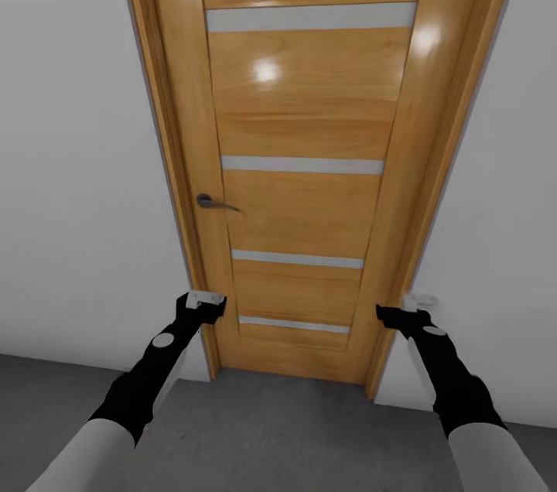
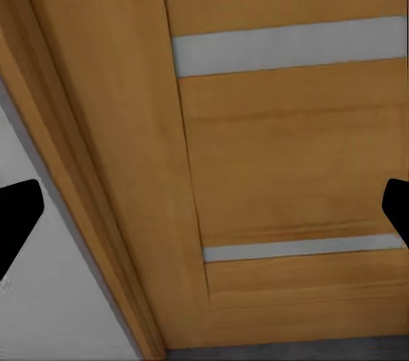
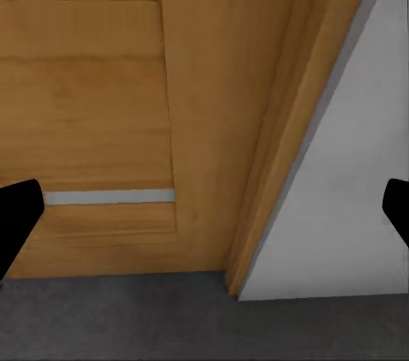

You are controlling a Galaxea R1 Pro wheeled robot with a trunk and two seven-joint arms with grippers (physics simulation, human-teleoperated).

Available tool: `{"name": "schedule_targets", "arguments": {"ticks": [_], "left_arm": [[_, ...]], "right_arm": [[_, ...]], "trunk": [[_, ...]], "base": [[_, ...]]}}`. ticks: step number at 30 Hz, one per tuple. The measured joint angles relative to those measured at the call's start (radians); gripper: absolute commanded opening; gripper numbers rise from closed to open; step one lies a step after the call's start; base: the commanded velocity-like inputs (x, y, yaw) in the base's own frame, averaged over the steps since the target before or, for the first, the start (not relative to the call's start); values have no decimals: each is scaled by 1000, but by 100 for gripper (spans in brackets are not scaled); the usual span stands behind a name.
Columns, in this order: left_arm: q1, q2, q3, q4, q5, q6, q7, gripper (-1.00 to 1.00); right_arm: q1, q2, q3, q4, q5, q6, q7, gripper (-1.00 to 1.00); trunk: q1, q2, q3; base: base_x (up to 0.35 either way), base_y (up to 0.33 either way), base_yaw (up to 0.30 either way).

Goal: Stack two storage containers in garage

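Note:
The two storage containers are out of view. I face a closed wooden panel door [image 1: 302, 167] with pale horizontal strips and a dark lever handle [image 1: 210, 203]. My left gripper [image 1: 203, 305] hangs open in front of the door's left frame, with nothing between its fingers [image 2: 17, 212]. Level with it, my right gripper [image 1: 406, 312] is open and empty by the right frame; its black fingertips [image 3: 15, 212] sit wide apart. Beneath both arms lies the rough grey concrete floor [image 1: 271, 430].
Plain white walls [image 1: 70, 167] flank the door on both sides. The door frame [image 3: 273, 165] meets the floor just ahead of the grippers. No skirting runs along the base of the left wall [image 1: 93, 364].

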Motion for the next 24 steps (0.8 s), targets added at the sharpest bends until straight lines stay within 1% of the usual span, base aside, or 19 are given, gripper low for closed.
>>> {"name": "schedule_targets", "arguments": {"ticks": [3, 6, 11, 13, 18, 24], "left_arm": [[-8, 2, 0, -29, -1, 5, 1, 100], [-11, 5, 1, -50, -1, 6, 1, 100], [-16, 5, 3, -83, -1, 13, 2, 100], [-29, 4, 4, -97, -1, 17, 2, 100], [-47, 0, 10, -164, 1, 23, 5, 100], [-49, -2, 12, -191, 7, 23, 6, 100]], "right_arm": [[-27, 0, 23, -7, 11, 2, -1, 100], [-40, 0, 37, -11, 19, 13, -1, 100], [-51, 1, 44, -13, 23, 25, -1, 100], [-53, 1, 46, -13, 24, 27, -1, 100], [-54, 1, 48, -14, 24, 29, -1, 100], [-54, 2, 50, -12, 23, 29, -1, 100]], "trunk": [[0, 0, 0], [0, 0, 0], [0, 0, 0], [0, 0, 0], [0, 0, 0], [0, 0, 0]], "base": [[36, 0, -1], [31, 0, 0], [93, 0, 0], [126, 0, 0], [59, 0, 0], [12, 0, 0]]}}
